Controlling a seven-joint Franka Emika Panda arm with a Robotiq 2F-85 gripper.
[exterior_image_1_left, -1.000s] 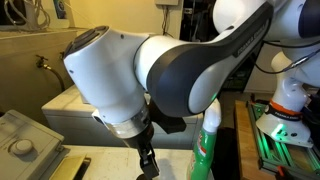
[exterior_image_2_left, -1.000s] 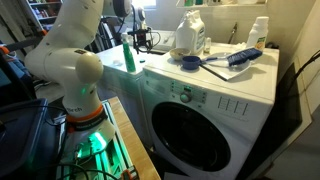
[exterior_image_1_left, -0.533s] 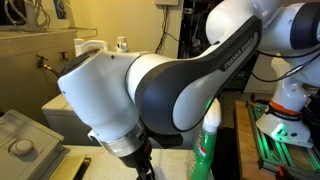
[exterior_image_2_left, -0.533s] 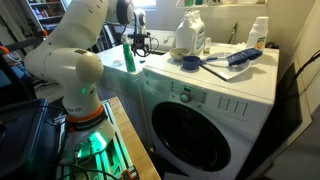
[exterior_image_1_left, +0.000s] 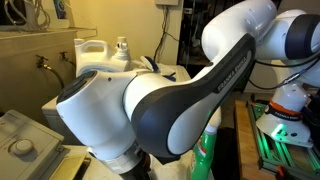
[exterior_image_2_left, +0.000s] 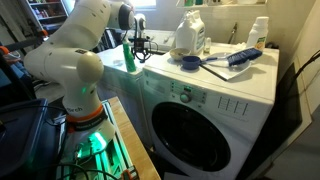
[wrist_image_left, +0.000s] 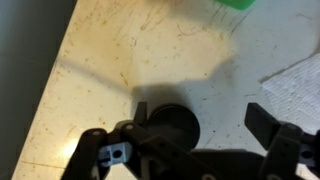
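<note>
At the left of an exterior view a white jug (exterior_image_1_left: 92, 55) now shows above the arm (exterior_image_1_left: 150, 115), which covered it a second ago. The big white-and-grey link has sunk and swung toward the camera, so it fills the middle of the frame and blots out the claw, which was then plain to see just left of the green bottle (exterior_image_1_left: 206, 150). In the exterior view that takes in the whole machine, the claw (exterior_image_2_left: 141, 46) has shifted a little. It hangs low over the end of the surface (exterior_image_2_left: 215, 82) nearest the arm, just beside the bottle, which stands upright at that edge. I judge the arm has carried the claw lower and a little to one side; the bottle is still near to hand and not gripped. The wrist view bears this out: the fingers are spread wide with nothing caught between them, over speckled surface. The dark round shape (wrist_image_left: 170, 120) between the fingers may be shadow or part of the mount; I cannot tell. The bottle is cut to a green sliver at the top edge, and a white cloth (wrist_image_left: 298, 75) runs off the right. Whether claw and bottle touch is too small to settle.
</note>
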